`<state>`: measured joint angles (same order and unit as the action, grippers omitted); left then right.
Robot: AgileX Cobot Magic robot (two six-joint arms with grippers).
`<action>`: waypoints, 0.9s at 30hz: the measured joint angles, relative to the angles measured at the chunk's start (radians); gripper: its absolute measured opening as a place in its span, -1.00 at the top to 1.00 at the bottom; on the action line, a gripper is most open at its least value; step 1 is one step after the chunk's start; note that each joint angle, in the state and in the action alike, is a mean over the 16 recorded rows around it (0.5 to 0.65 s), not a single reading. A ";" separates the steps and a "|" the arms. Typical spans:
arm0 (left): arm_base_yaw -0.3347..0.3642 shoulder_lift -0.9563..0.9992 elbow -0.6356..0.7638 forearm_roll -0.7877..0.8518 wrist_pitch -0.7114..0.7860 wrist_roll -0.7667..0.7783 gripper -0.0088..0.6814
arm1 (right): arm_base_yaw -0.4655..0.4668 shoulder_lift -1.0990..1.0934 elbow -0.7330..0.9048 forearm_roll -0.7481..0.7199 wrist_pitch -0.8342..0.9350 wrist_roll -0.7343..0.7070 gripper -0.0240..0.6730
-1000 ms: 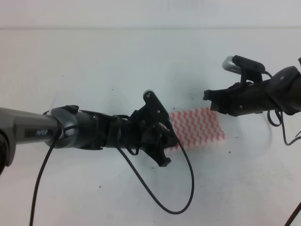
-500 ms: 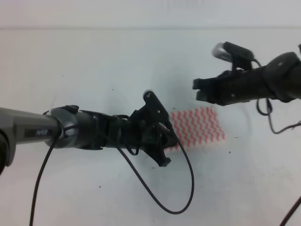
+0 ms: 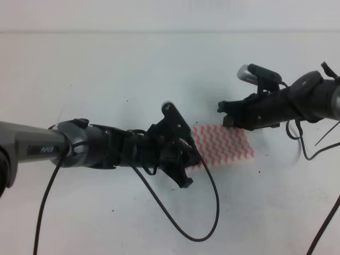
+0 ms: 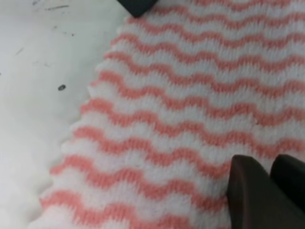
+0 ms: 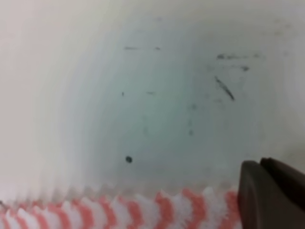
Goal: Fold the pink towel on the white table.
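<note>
Pink-and-white zigzag-striped thin towel (image 3: 223, 143) is lying flat on the plain white table (image 3: 106, 79), both grippers, left (image 3: 190, 159) and right (image 3: 227, 112), hovering at opposite edges, jaws seemingly together, needing matched corner pinches for a clean fold.

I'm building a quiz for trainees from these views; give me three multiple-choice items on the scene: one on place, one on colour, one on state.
1. Where does the pink towel lie?
A. Flat on the white table
B. Hanging from an arm
C. In a basket

2. Its stripes are:
A. Blue and white
B. Pink-red and white
C. Green and yellow

3. The towel is:
A. Rolled up
B. Crumpled in a ball
C. Spread flat

Answers: 1 A, the high view shows it on the tabletop. 2 B, both wrist views show wavy pink-red and white. 3 C, its rectangle lies flat.
</note>
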<state>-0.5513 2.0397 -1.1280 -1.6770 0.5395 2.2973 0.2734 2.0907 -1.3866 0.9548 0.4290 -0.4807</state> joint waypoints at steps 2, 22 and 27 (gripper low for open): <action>0.000 -0.001 0.000 -0.001 -0.001 0.000 0.72 | -0.004 0.008 -0.001 -0.003 0.002 0.005 0.98; 0.000 -0.002 0.000 -0.002 -0.022 0.000 0.72 | -0.033 -0.025 -0.001 -0.056 0.035 0.042 0.98; 0.000 -0.002 0.000 -0.001 -0.022 0.000 0.72 | -0.034 -0.044 -0.001 -0.112 0.050 0.079 0.98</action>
<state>-0.5513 2.0382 -1.1282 -1.6782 0.5171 2.2970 0.2395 2.0471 -1.3874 0.8432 0.4789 -0.4021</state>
